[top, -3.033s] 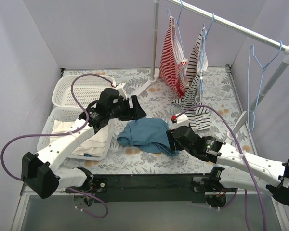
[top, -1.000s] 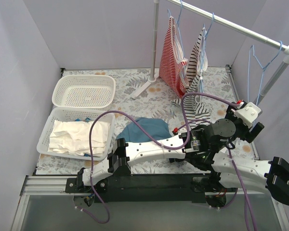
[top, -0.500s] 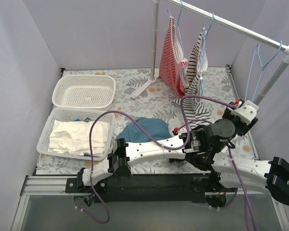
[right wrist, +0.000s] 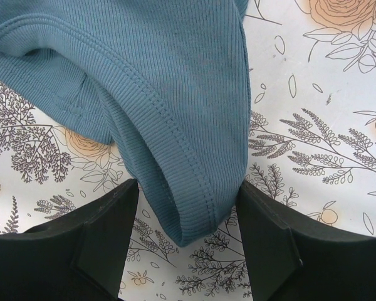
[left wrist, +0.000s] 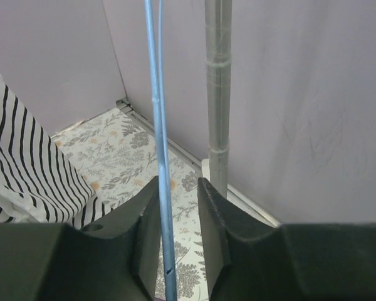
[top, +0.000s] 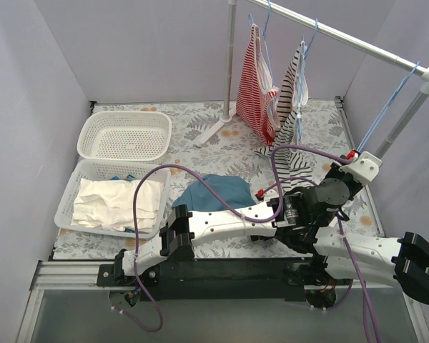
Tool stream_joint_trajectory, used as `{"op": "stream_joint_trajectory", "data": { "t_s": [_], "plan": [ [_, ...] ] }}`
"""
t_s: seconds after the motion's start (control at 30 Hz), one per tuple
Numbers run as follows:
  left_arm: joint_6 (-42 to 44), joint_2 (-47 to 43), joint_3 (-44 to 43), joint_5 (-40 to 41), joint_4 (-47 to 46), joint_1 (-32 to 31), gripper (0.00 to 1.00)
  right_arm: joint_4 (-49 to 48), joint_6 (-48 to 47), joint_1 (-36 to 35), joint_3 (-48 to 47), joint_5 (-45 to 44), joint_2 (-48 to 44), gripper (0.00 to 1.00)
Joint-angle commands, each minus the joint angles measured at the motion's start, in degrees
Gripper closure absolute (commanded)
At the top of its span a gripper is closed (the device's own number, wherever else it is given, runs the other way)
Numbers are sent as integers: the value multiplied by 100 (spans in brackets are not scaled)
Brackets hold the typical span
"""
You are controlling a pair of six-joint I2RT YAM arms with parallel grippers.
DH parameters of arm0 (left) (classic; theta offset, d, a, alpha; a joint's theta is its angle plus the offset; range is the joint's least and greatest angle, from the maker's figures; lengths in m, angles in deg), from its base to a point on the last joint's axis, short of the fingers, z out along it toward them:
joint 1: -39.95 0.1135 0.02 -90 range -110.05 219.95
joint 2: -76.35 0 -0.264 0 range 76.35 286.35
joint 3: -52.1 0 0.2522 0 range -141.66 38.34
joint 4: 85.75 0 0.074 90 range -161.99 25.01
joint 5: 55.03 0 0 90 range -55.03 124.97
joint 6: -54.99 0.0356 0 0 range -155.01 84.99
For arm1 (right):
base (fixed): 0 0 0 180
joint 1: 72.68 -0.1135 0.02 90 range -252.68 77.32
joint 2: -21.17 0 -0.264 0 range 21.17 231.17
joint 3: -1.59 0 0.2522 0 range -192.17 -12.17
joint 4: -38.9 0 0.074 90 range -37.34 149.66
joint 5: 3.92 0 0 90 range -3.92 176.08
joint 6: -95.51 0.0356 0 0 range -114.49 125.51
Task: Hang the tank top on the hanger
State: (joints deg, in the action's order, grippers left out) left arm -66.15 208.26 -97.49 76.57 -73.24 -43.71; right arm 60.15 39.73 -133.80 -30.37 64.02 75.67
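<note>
From the overhead camera I see the left arm reaching across in front of the right arm to the far right side. The left gripper (left wrist: 178,185) is at the lower end of the hanger (top: 387,107). The hanger hooks over the right end of the rail (top: 343,36) and slants down toward that gripper.

On the left wrist feed the blue wire runs down between the 2 fingers. It lies against the finger on the picture's left, with a clear gap to the other. The jaws are a little apart around the wire, not pinched on it. Just behind the wire stands the grey pole (left wrist: 218,94). The black-and-white striped top (left wrist: 25,169) fills the left edge.

The tank top (top: 218,191) lies crumpled on the flower-print table (top: 314,121) near the middle. It sits just right of the near basket (top: 68,200), which holds white cloths (top: 118,204), and it is partly hidden by the left arm.

On the right wrist feed the right gripper (right wrist: 188,188) sits low over the tank top with its 2 fingers spread wide. A folded, stitched hem of ribbed teal cloth lies between them. I cannot tell whether the pads touch the cloth.

A red-and-white striped top (top: 254,78) hangs further left on the rail.
</note>
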Motion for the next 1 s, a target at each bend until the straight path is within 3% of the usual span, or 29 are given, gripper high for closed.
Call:
{"op": "stream_joint_trajectory", "data": {
  "t_s": [0.0, 0.2, 0.33, 0.97],
  "plan": [
    [-59, -368, 153, 129, 99, 95, 77, -28, 24, 13, -44, 106, 61, 29],
    [-16, -456, 188, 216, 99, 157, 87, -28, 15, 13, -52, 115, 61, 29],
    [107, -562, 197, 182, -23, 201, 100, -19, 6, 13, -52, 115, 61, 29],
    [-393, -1344, 645, -47, -77, 456, 100, -28, -82, 13, -167, 106, 219, 29]
  ]
}}
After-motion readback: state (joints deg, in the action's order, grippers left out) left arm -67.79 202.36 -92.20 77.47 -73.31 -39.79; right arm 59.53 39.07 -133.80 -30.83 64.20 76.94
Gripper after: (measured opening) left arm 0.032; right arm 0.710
